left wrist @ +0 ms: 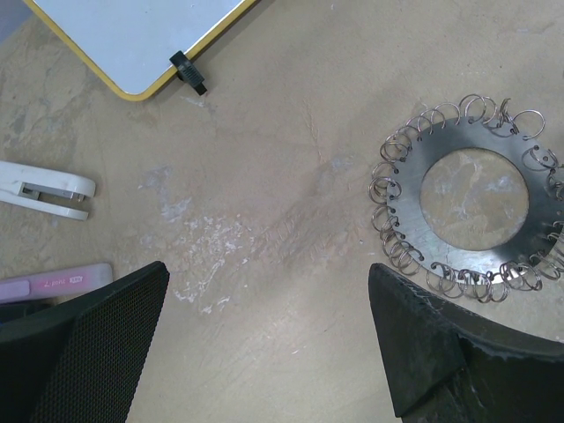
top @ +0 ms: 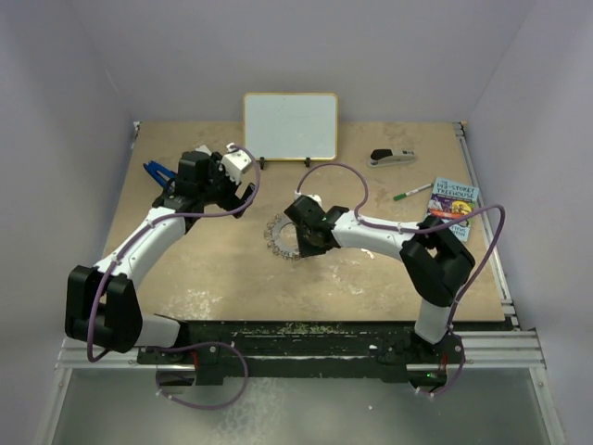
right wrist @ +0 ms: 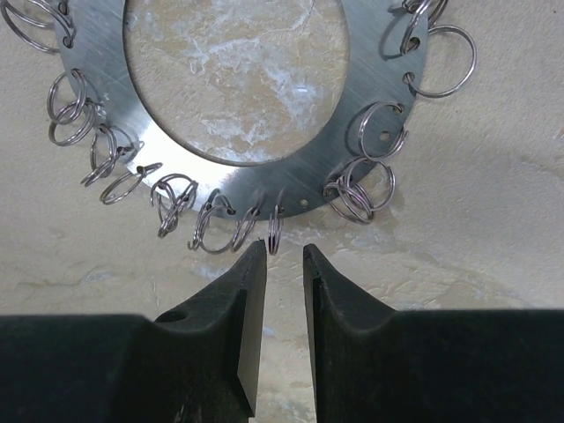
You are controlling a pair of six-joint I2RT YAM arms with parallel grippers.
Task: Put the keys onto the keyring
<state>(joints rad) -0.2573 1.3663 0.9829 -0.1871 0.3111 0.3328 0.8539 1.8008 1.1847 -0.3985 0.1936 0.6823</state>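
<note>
The keyring (top: 281, 234) is a flat grey metal ring with small split rings round its rim, lying flat mid-table. It also shows in the left wrist view (left wrist: 414, 159) and the right wrist view (right wrist: 291, 187). My right gripper (top: 295, 243) (right wrist: 284, 251) is at its near rim with its jaws a narrow gap apart and empty. One small split ring (right wrist: 275, 233) stands just beyond the tips. My left gripper (top: 243, 192) (left wrist: 269, 267) is wide open and empty over bare table, left of the keyring. No red-headed key is in view.
A whiteboard (top: 290, 125) (left wrist: 132, 35) stands at the back. A stapler (top: 392, 158) (left wrist: 48, 187), a green-tipped pen (top: 410, 193) and a book (top: 454, 206) lie at the right. A blue tool (top: 157, 171) lies far left.
</note>
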